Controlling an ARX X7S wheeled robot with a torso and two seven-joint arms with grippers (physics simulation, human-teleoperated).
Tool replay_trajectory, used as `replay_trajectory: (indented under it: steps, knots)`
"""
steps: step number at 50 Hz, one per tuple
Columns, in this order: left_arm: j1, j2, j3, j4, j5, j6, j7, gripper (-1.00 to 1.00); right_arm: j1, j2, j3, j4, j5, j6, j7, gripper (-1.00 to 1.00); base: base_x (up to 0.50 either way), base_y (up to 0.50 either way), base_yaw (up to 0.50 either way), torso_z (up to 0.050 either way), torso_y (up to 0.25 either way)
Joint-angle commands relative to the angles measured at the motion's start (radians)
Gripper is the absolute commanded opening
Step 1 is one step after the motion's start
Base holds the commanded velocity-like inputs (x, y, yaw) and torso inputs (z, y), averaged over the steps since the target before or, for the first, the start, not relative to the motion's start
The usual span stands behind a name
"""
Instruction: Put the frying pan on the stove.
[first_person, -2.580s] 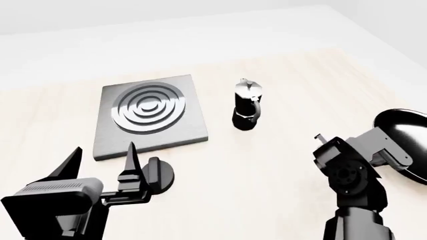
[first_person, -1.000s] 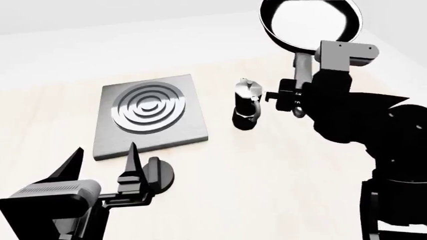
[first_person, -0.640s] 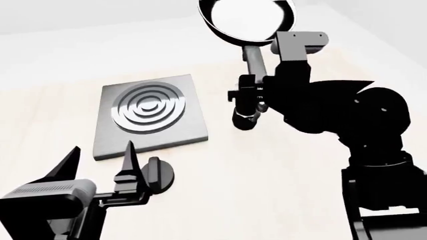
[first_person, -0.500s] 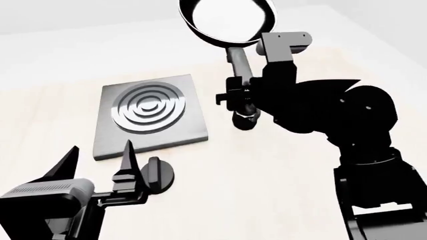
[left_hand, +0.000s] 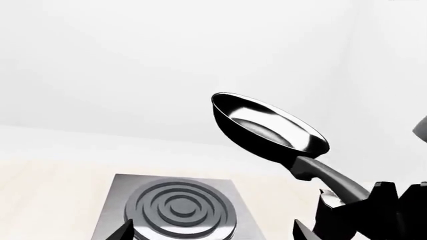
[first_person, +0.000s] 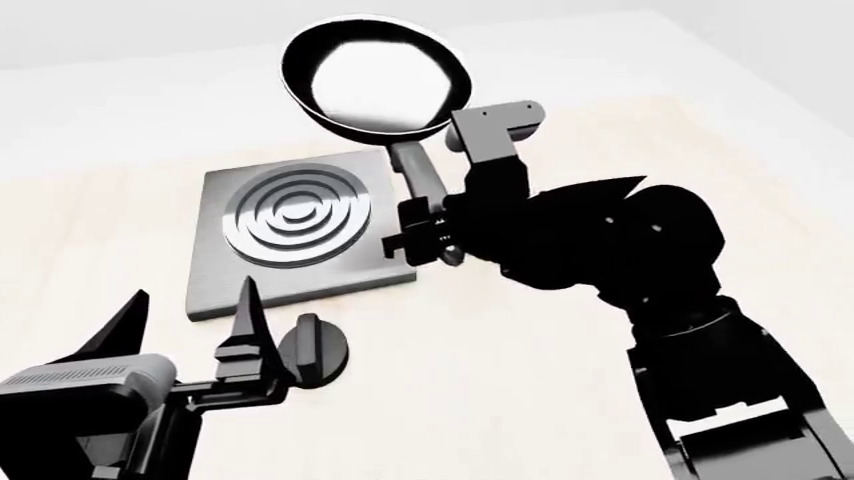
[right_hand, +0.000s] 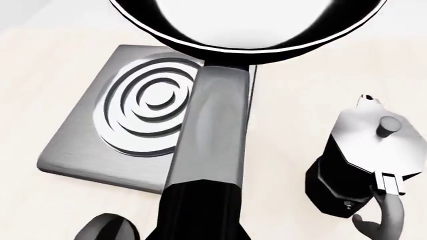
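The frying pan (first_person: 378, 78), glossy black with a thin silver rim, hangs tilted in the air over the far right corner of the stove (first_person: 220, 285), not touching it. My right gripper (first_person: 427, 235) is shut on the pan's long handle (first_person: 418, 178) near its end. In the right wrist view the handle (right_hand: 213, 130) runs up to the pan (right_hand: 247, 25), with the ringed stove (right_hand: 153, 105) below. The left wrist view shows the pan (left_hand: 267, 130) well above the stove (left_hand: 180, 210). My left gripper (first_person: 187, 320) stands open and empty near the stove's front edge.
A black and silver moka pot (right_hand: 360, 155) stands on the pale wooden table right of the stove; in the head view my right arm hides it. A small black round knob (first_person: 318, 350) lies in front of the stove, beside my left gripper.
My right arm has carried the pan up off the table's right side and leftward past the moka pot, to the stove's far right corner. The left gripper has barely shifted.
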Motion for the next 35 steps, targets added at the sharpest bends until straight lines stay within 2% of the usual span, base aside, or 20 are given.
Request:
replay_trajectory:
  steps: [1,12,26,35]
  knots:
    - [0.004,0.017,-0.029,-0.002,0.003,0.031,0.030,1.00,0.009,-0.042,0.010,0.015,-0.065,-0.016,-0.034,-1.00,0.00,0.00,0.00,0.010,0.000]
    - [0.001,0.015,-0.027,-0.005,0.000,0.032,0.028,1.00,0.055,-0.067,-0.055,0.116,-0.067,0.041,-0.057,-1.00,0.00,0.00,0.00,0.000,0.002]
    - [0.000,0.009,-0.031,0.000,-0.009,0.032,0.020,1.00,0.067,-0.112,0.015,0.234,-0.025,0.032,0.008,-1.00,0.00,0.00,0.00,0.001,0.002]
    - [0.001,0.007,-0.035,-0.005,-0.014,0.038,0.019,1.00,0.087,-0.129,-0.053,0.282,-0.042,0.006,-0.051,-1.00,0.00,0.00,0.00,0.000,0.002]
